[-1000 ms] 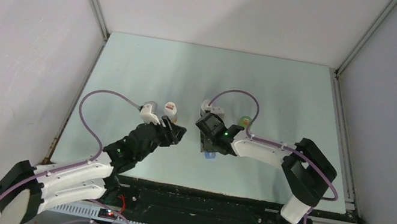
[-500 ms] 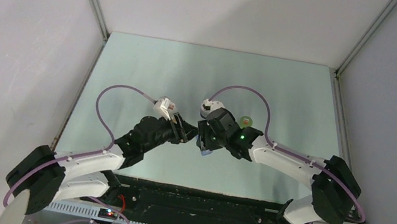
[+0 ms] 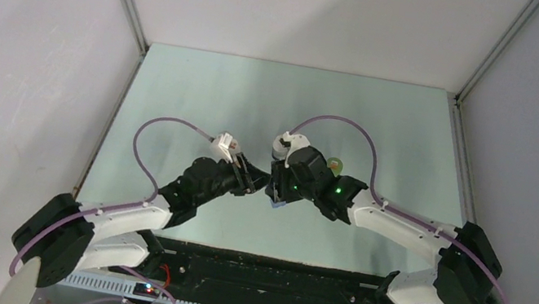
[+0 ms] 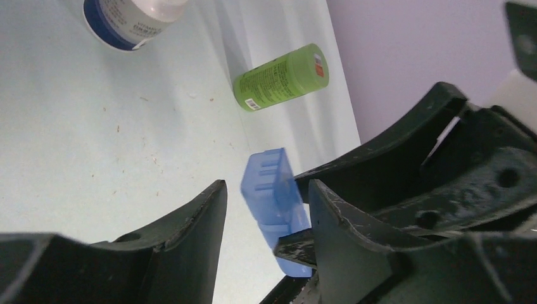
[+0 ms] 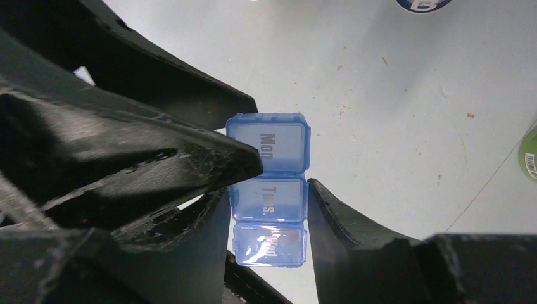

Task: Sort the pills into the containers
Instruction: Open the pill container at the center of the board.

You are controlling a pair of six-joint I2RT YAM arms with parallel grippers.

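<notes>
The containers are one translucent blue pill box (image 5: 269,190) with lids marked Mon, Tues and Wed, all down. My right gripper (image 5: 269,193) is shut on it, one finger on each long side at the Tues compartment. It holds the box above the table at the centre (image 3: 279,201). My left gripper (image 4: 266,187) faces it, open, with the box (image 4: 272,190) between its fingers, close to the right one. One left fingertip (image 5: 250,166) lies at the edge of the Mon lid. The pills are out of view.
A green bottle (image 4: 282,76) stands upright on the pale table (image 3: 200,99), behind the grippers (image 3: 335,164). A white bottle with a blue label (image 4: 130,19) stands beside it. The enclosure walls run along both table sides.
Both arms swung toward the centre. The right gripper carried the pill box leftward, and the left gripper came up around its end. The left jaws widened, then narrowed a little.
</notes>
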